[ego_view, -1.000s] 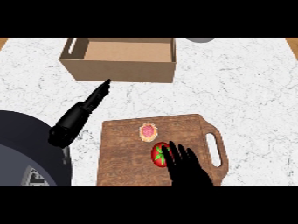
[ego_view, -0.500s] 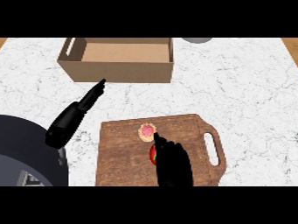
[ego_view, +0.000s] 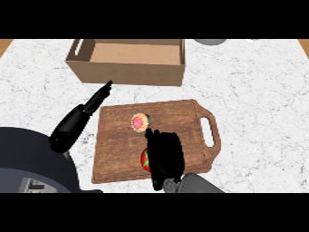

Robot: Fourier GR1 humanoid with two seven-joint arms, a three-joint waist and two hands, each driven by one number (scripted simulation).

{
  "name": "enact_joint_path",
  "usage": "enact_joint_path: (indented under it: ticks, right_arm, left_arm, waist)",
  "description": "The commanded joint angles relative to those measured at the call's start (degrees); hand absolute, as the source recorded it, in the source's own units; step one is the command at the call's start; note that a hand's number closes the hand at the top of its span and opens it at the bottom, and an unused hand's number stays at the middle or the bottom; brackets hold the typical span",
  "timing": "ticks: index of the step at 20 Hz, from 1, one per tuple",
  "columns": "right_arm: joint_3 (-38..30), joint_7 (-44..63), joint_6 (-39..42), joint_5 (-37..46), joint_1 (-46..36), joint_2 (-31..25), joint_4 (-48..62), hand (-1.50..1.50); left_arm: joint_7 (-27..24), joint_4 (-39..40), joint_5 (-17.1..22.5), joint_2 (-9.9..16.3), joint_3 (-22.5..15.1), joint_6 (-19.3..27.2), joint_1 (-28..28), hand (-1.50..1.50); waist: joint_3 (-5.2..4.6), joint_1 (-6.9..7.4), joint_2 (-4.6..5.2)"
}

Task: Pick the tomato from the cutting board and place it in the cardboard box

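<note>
In the head view, the red tomato [ego_view: 145, 158] was seen near the front edge of the wooden cutting board [ego_view: 183, 120] — mostly covered by the right hand [ego_view: 165, 154], fingers curled round it. The left hand [ego_view: 83, 118] was held straight-fingered beside the board's left edge. The open cardboard box [ego_view: 127, 68] stood on the marbled counter [ego_view: 263, 99] towards its back edge.

colours we see on the counter

we see a white counter [ego_view: 263, 99] with thin grey lines like marble, and a bit of light wood at its far corners. the cutting board [ego_view: 176, 118] is dark brown with wood lines. the tomato [ego_view: 145, 158] is red with a little green on it. a small round thing [ego_view: 140, 121] is pink with a tan edge. the cardboard box [ego_view: 127, 74] is light brown. the right hand [ego_view: 165, 152] and left hand [ego_view: 83, 115] are black. a grey thing [ego_view: 210, 41] sits at the far edge.
</note>
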Motion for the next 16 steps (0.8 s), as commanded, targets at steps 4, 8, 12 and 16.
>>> enact_joint_path:
  ticks: [4, 8, 12, 16]
  right_arm:
    - [-0.5, -1.8, -3.2, -7.7, -19.7, 1.7, 14.6, 1.50]
    - [3.3, 1.5, -8.4, -8.1, -26.9, 1.8, 16.0, 1.50]
    - [6.1, 5.9, -12.5, -7.5, -32.3, 1.8, 17.5, 1.50]
    - [5.2, 7.5, -12.1, -10.8, -39.7, 1.8, 14.5, 1.50]
  left_arm:
    - [3.3, 1.5, 3.4, -1.4, -1.1, 2.4, -2.6, 0.00]
    - [2.1, 4.4, 3.6, -1.4, -2.8, 4.1, -2.5, 0.00]
    - [3.4, 2.1, 4.2, -1.0, -2.6, 3.9, -2.2, 0.00]
    - [3.4, 3.1, 5.5, -0.3, -2.4, 4.6, -1.8, 0.00]
  waist:
    - [-0.12, 4.17, 1.36]
    - [-0.18, 3.50, 1.10]
    - [-0.18, 3.84, 0.71]
    - [-0.21, 2.68, 0.47]
